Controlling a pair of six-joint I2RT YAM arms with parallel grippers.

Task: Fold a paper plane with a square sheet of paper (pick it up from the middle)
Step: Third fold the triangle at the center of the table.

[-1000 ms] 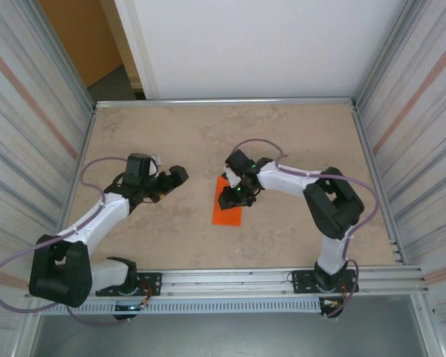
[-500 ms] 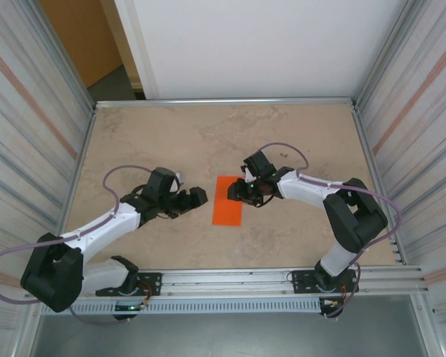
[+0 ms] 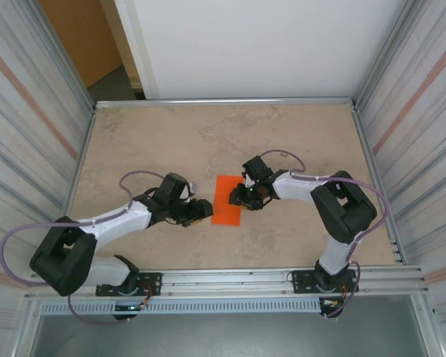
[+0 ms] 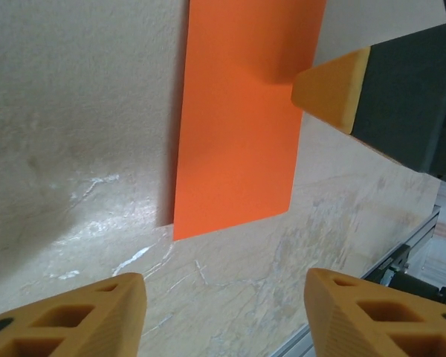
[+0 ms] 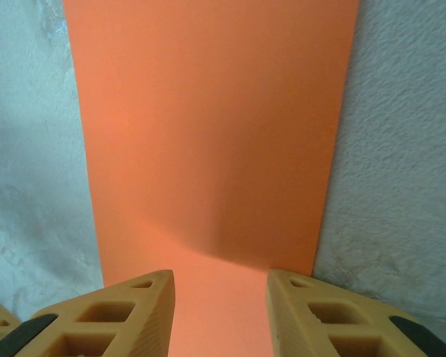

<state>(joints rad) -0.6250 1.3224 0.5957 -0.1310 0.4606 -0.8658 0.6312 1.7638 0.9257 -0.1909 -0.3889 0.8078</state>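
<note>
The orange paper (image 3: 227,201) lies flat in the middle of the tabletop (image 3: 171,130), boxed in from both sides. The left pincer (image 3: 201,210) sits just beside its left edge and the right pincer (image 3: 242,196) over its right edge, both with jaws apart. Beyond them the far half of the tabletop is open. Corrugated side walls (image 3: 30,111) close off left and right, a white back panel (image 3: 267,44) the far side, and a metal rail (image 3: 282,277) the near edge.
</note>
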